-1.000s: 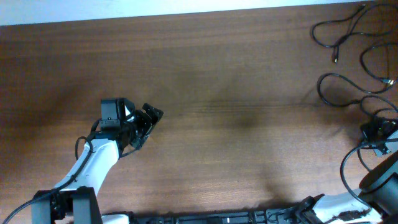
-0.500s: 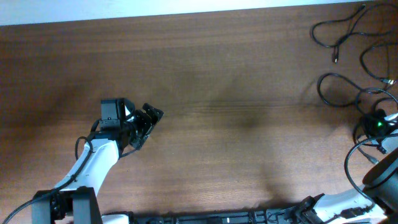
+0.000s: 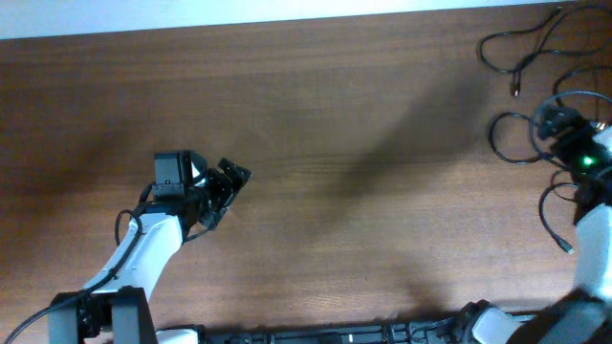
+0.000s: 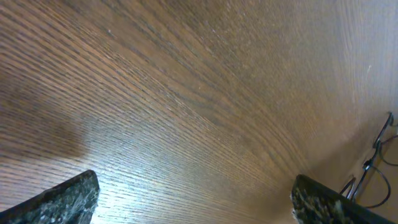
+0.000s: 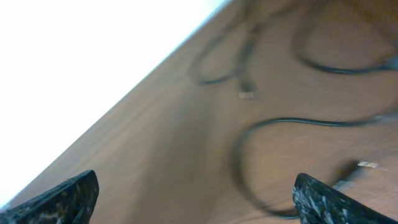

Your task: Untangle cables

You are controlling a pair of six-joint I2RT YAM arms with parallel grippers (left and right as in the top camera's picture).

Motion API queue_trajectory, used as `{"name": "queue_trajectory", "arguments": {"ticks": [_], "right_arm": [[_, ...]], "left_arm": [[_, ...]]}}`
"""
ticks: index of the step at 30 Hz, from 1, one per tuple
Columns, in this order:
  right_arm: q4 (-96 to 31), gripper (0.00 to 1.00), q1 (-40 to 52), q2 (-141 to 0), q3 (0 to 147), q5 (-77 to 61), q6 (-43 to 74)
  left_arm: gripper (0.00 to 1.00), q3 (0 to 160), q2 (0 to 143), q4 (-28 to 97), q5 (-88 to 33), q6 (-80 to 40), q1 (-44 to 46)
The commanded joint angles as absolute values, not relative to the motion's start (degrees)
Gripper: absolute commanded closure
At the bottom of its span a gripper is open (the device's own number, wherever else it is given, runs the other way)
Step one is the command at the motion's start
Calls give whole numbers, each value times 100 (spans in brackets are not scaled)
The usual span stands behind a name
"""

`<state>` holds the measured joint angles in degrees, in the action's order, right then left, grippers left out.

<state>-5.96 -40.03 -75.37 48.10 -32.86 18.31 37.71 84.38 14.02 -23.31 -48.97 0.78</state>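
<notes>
Several thin black cables lie as loose curls at the table's far right: one loop (image 3: 507, 50) near the back edge, one (image 3: 512, 139) below it, and a strand (image 3: 555, 222) trailing toward the front. My right gripper (image 3: 552, 122) hovers over these curls. In the blurred right wrist view, the right gripper (image 5: 196, 186) is open, with a cable curl (image 5: 261, 134) and a small plug (image 5: 367, 165) below it and nothing between the fingers. My left gripper (image 3: 229, 182) rests open over bare wood at the left. Its wrist view shows the left gripper (image 4: 193, 186) empty, with cables (image 4: 373, 158) far off.
The wooden table (image 3: 363, 172) ends at a white strip along the back. The right arm's own thicker wires (image 3: 583, 196) hang near the cables. The arm bases stand along the front edge.
My right gripper has opened and moved away from the front edge, toward the back, over the cable curls. The left arm has not moved.
</notes>
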Motion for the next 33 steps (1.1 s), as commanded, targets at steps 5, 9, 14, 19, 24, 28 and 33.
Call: {"name": "queue_trajectory", "arguments": {"ticks": [5,9,14,19,24,28,33], "right_arm": [[-1024,1,-1859,-5531,4910,-3009,1330],[-1688,2,-1037,-4595,4910,-2491,1328],[-2882,2,-810,-3267,4910,-2558,1332],[-3492,1,-810,-2056,4910,-2696,1332],[-3817,2,-810,-1492,4908,-2469,1330],[-3820,1,-810,-1498,4906,-1920,1330],[-3815,2,-810,-1498,4904,-880,1330]], "left_arm": [[1,3756,8388,1406,-2265,-4788,58],[1,3756,8388,1406,-2265,-4788,58],[1,3756,8388,1406,-2265,-4788,58],[1,3756,8388,1409,-2265,-4788,58],[1,3756,8388,1409,-2265,-4788,58],[1,3756,8388,1406,-2265,-4788,58],[1,3756,8388,1406,-2265,-4786,58]]}}
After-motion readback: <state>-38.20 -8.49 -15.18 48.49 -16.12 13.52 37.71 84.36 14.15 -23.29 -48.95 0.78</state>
